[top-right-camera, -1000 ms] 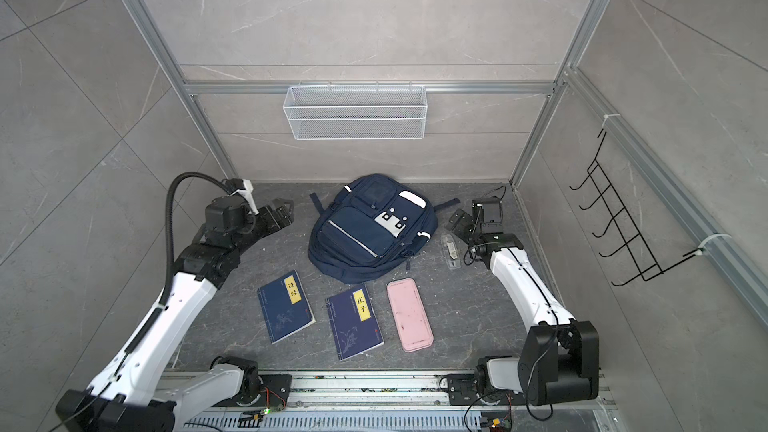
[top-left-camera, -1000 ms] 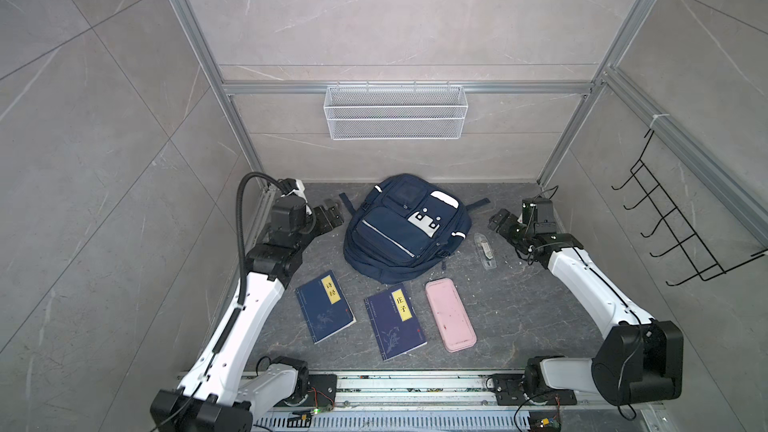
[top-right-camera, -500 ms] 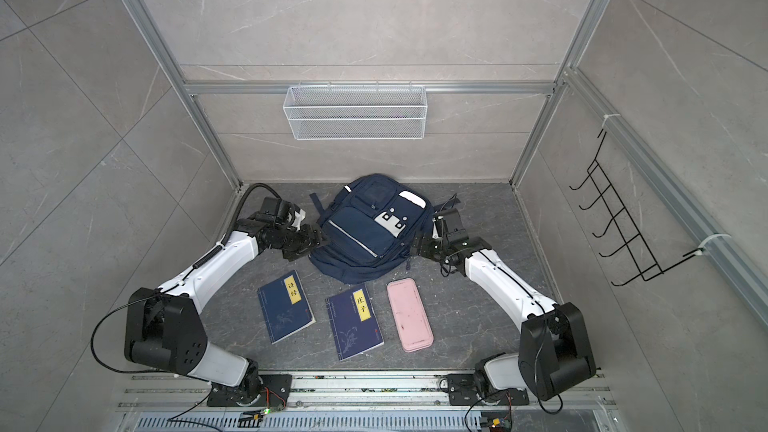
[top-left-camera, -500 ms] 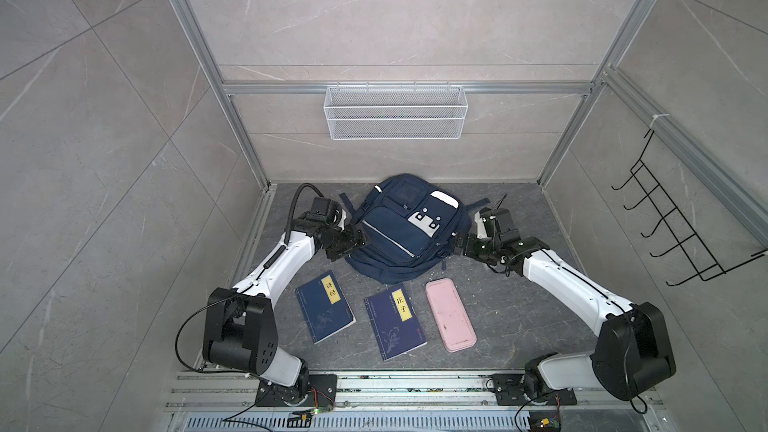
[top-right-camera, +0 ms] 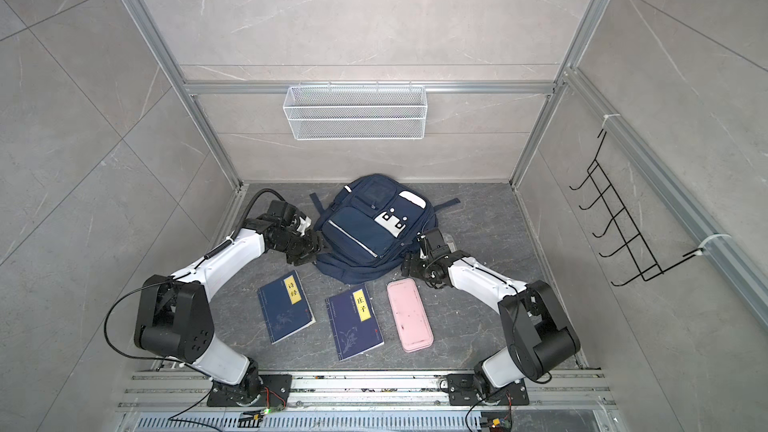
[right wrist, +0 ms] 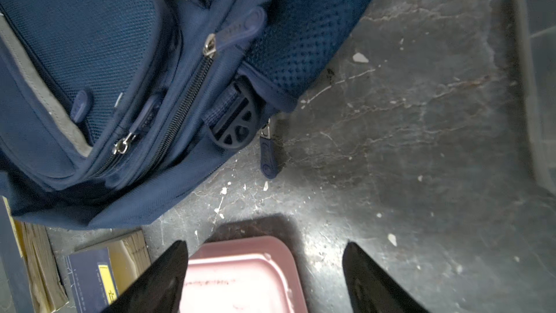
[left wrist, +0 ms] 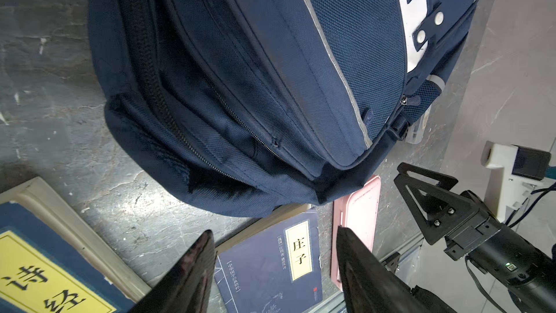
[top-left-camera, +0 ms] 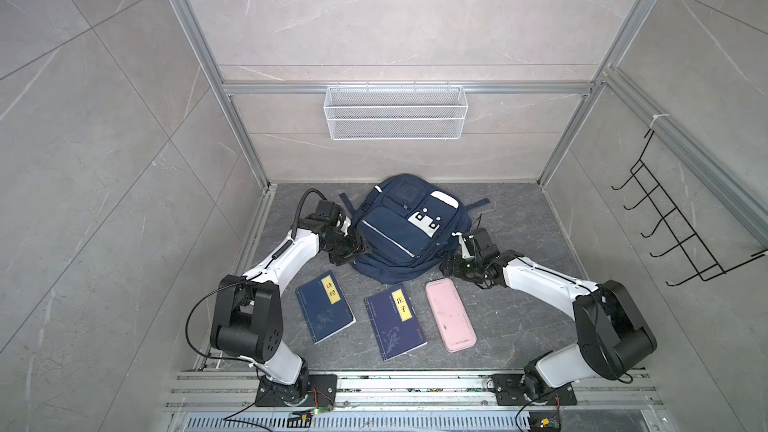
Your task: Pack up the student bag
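The navy student bag (top-left-camera: 407,234) (top-right-camera: 365,234) lies flat at the back of the dark floor, its zips closed. My left gripper (top-left-camera: 357,251) (top-right-camera: 316,249) sits low at the bag's lower left corner. In the left wrist view this gripper (left wrist: 273,231) is open and empty, just short of the bag (left wrist: 270,85). My right gripper (top-left-camera: 446,261) (top-right-camera: 409,265) is at the lower right corner. It is open and empty (right wrist: 264,243), pointing at the bag (right wrist: 90,70). A blue zip pull (right wrist: 269,155) rests on the floor.
Two navy books with yellow labels (top-left-camera: 324,305) (top-left-camera: 395,322) and a pink case (top-left-camera: 451,313) lie in front of the bag. A white wire basket (top-left-camera: 395,112) hangs on the back wall and a black hook rack (top-left-camera: 681,234) on the right wall.
Both arms have swung down and inward from beside the bag to its lower corners. Both pairs of jaws have narrowed a little, the left more.
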Controlling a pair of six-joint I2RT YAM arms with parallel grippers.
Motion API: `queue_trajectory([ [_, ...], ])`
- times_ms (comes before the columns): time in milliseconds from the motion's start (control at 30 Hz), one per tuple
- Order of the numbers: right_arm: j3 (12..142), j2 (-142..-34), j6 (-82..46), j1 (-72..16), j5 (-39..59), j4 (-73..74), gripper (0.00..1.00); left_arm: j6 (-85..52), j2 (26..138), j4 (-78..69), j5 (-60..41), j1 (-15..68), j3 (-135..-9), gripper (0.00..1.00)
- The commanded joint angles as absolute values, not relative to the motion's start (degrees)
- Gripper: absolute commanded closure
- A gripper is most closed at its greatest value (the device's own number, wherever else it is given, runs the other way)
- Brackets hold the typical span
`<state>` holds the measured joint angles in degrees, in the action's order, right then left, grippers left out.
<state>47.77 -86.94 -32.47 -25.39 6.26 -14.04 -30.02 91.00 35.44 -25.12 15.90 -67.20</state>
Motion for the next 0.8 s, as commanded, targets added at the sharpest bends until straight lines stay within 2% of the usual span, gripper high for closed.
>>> queue_trajectory([
  [0,45.5,-86.8,-34.2,-25.7,4.7,-10.2,0.17,-31.1,89.9,33.2,-24.9,18.5,-67.9,0.36],
  [167,40.6,-83.7,-33.4,-25.7,3.9,-3.1,0.19,-36.2,94.3,30.7,-22.8,23.6,-71.0,0.38],
  [333,36.7,-77.2,-31.0,-26.0,1.1,2.5,0.19,-42.8,96.1,23.9,-21.7,25.7,-69.5,0.45],
  [433,35.8,-76.6,-30.3,-26.1,-0.6,4.1,0.19,-47.7,96.4,18.8,-20.9,26.7,-67.3,0.46],
  [633,34.5,-77.2,-29.4,-26.9,0.4,7.8,0.21,-55.8,96.9,9.5,-18.4,27.7,-63.0,0.55],
  [767,33.2,-75.7,-29.2,-27.2,0.4,8.9,0.21,-61.2,97.1,4.9,-16.6,28.1,-60.0,0.56],
])
